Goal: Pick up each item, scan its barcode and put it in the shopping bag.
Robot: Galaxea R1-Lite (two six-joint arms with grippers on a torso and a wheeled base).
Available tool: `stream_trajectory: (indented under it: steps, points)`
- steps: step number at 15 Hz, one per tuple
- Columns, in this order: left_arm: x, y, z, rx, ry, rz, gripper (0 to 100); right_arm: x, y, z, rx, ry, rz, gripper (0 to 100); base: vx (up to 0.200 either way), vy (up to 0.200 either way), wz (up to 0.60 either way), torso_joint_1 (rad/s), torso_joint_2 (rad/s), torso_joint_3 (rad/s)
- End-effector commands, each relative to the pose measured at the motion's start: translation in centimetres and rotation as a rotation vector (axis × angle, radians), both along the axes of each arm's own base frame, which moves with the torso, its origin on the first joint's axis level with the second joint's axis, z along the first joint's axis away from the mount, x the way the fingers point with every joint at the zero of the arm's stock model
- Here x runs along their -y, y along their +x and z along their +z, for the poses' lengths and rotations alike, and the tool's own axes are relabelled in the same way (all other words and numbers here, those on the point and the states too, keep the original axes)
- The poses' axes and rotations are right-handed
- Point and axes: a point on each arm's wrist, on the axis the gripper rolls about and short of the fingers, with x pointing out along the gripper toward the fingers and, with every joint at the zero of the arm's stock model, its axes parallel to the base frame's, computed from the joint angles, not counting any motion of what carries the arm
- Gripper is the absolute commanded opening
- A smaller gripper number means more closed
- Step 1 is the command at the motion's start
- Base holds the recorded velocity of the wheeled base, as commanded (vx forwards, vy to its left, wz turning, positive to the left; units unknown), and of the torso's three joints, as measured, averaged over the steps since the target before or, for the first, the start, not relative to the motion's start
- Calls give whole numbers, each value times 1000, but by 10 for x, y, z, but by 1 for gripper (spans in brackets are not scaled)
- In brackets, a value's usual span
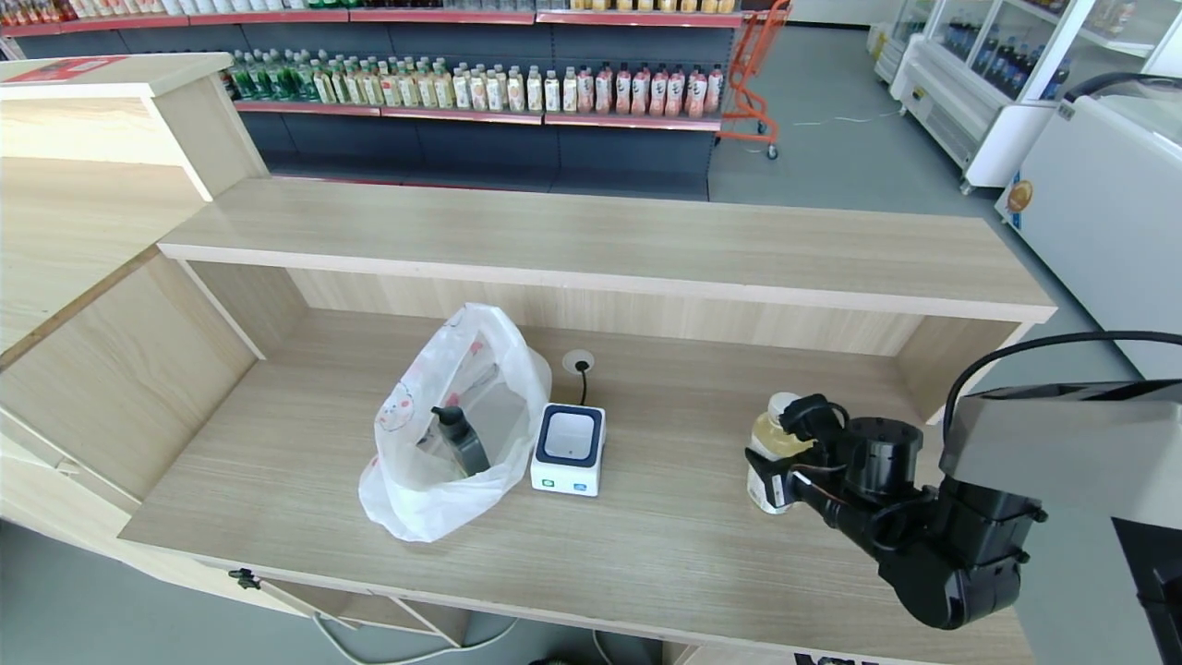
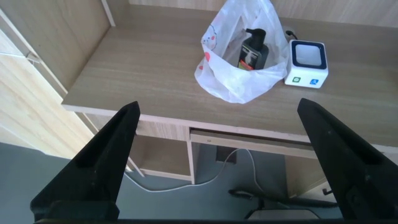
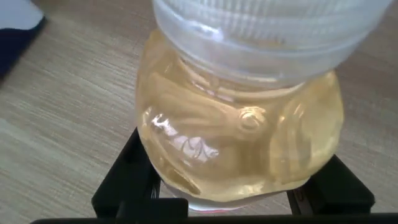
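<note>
On the wooden counter (image 1: pixel 683 545), the shopping bag (image 1: pixel 434 499) holding a dark pump bottle (image 1: pixel 462 443) sits just beside the scanner (image 1: pixel 569 450), the right tool (image 1: pixel 792 453) clamps the yellowish bottle (image 1: pixel 771 443) upright well right of it, and the left tool (image 2: pixel 217 106) gapes wide off the near edge.

No legible text or numbers.
</note>
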Motion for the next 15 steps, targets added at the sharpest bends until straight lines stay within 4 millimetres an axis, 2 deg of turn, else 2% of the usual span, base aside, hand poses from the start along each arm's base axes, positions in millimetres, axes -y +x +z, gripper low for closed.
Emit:
stream_trajectory:
  steps: [1, 4, 6, 7, 9, 11, 13, 15]
  points:
    - [0, 0, 0, 0, -1, 0, 100, 4, -24, 47, -2, 162, 77, 0, 0, 0, 0, 0, 0, 0]
    - [0, 0, 0, 0, 0, 0, 100, 0, -52, 102, -67, 361, 293, 0, 0, 0, 0, 0, 0, 0]
    - [0, 0, 0, 0, 0, 0, 100, -1, -70, 124, -122, 428, 388, 0, 0, 0, 0, 0, 0, 0]
    - [0, 0, 0, 0, -1, 0, 100, -2, -86, 137, -165, 445, 492, 0, 0, 0, 0, 0, 0, 0]
    - [0, 0, 0, 0, 0, 0, 100, -9, -104, 136, -212, 445, 570, 0, 0, 0, 0, 0, 0, 0]
    - [0, 0, 0, 0, -1, 0, 100, -17, -112, 136, -224, 446, 608, 0, 0, 0, 0, 0, 0, 0]
    - [0, 0, 0, 0, 0, 0, 100, -30, -124, 150, -228, 498, 667, 0, 0, 0, 0, 0, 0, 0]
    - [0, 0, 0, 0, 0, 0, 100, -34, -131, 156, -228, 504, 697, 0, 0, 0, 0, 0, 0, 0]
